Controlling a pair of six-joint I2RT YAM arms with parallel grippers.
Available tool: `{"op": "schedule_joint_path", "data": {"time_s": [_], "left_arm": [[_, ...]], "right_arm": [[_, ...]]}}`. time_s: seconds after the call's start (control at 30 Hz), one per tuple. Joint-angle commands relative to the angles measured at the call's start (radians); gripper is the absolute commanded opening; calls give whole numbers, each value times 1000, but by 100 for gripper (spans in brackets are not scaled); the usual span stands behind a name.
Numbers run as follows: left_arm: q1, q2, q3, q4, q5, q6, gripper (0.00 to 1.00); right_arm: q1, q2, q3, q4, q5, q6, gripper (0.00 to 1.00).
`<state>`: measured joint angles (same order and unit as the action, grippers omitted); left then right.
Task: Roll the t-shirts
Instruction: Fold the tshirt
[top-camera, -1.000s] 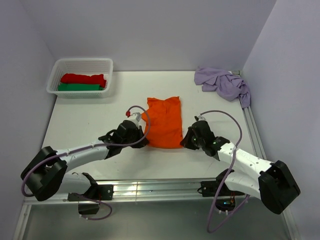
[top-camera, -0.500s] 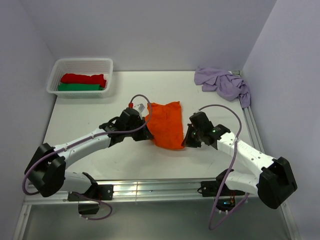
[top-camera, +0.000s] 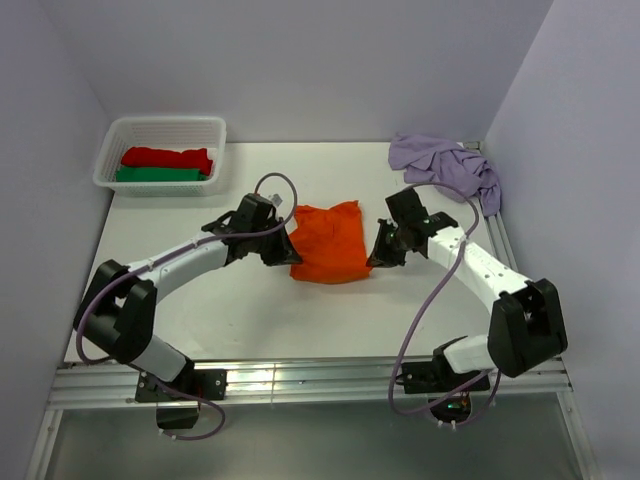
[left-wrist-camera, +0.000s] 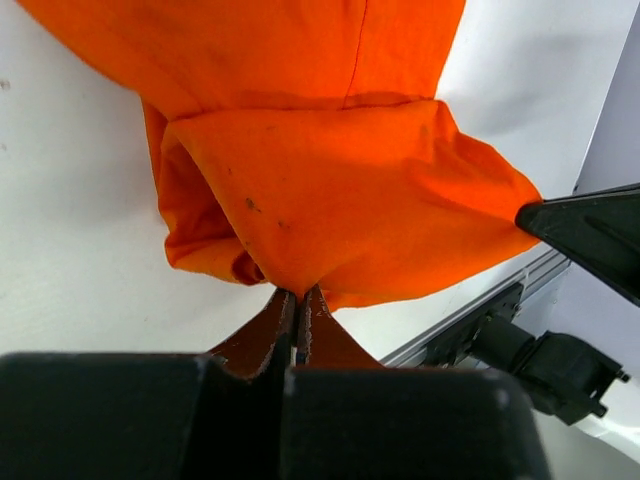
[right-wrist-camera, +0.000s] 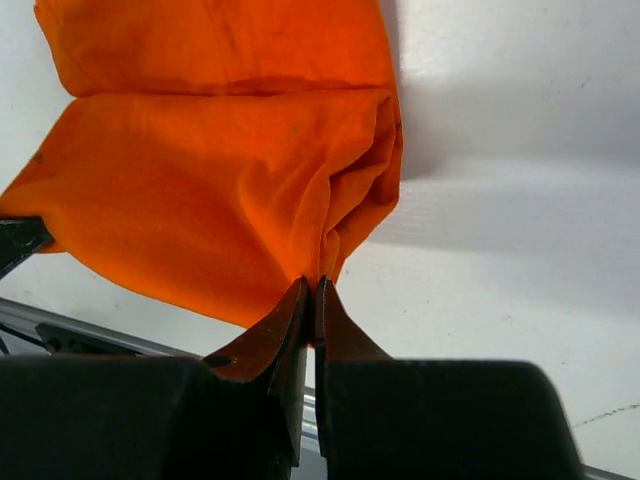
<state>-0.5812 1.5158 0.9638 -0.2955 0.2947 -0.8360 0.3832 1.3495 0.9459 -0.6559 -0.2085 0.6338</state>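
Two pincers hold one garment between them, out over the middle of the white table (top-camera: 250, 310). The left gripper (left-wrist-camera: 300, 300) has its jaws pressed together with only a thin slit between the tips, and a pinch of the orange t-shirt (top-camera: 328, 243) is caught in that slit at the shirt's left edge. The right gripper (right-wrist-camera: 312, 292) is likewise clamped nearly flat on a gather of the same cloth, at the shirt's right edge.

In both wrist views the near hem is lifted off the table and doubled over the rest of the shirt. It forms a loose, puffed fold that hangs from the fingertips, with the flat body of the shirt lying beyond it. From above the shirt reads as a short, squarish block, its near edge slung between the two grippers and its far part flat on the table.

Further back, the lilac t-shirt (top-camera: 445, 165) lies crumpled in the far right corner, well apart from both grippers. At the far left corner stands a white basket (top-camera: 165, 120), holding a red cloth (top-camera: 167, 157) and, just in front of it, a green cloth (top-camera: 158, 174), both folded or rolled into long bundles.
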Motion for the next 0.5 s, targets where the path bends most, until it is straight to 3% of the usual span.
{"op": "schedule_joint_path", "data": {"time_s": [0.0, 0.47], "left_arm": [[32, 47, 85, -20, 41, 0, 0], [150, 217, 217, -44, 121, -18, 0]], "right_arm": [[-46, 34, 98, -33, -20, -65, 0], [-102, 302, 396, -91, -49, -111, 0]]}}
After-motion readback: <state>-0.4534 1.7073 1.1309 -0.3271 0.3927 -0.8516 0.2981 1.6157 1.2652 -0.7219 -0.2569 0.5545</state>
